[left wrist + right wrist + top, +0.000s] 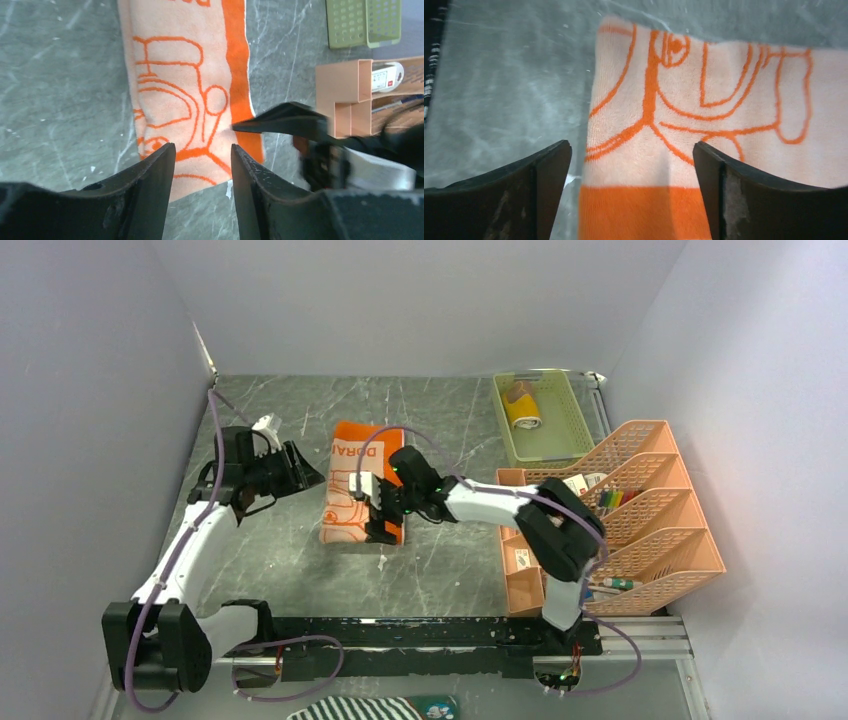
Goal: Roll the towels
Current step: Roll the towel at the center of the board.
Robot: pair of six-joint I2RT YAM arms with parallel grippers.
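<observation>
Dark grey-green counter (440,410), veined white like marble, set between pale walls. At centre, flat on it, an orange towel (347,512), long side running up the frame: pale face with orange line drawing in the lower part, solid orange at the upper end, with orange lettering just below it. Upper right, a green mesh basket (560,445). Just below, along the right side, a peach tiered file rack (640,435). Across the bottom, a black rail (430,630); at the lower edge, a striped cloth (350,708).
</observation>
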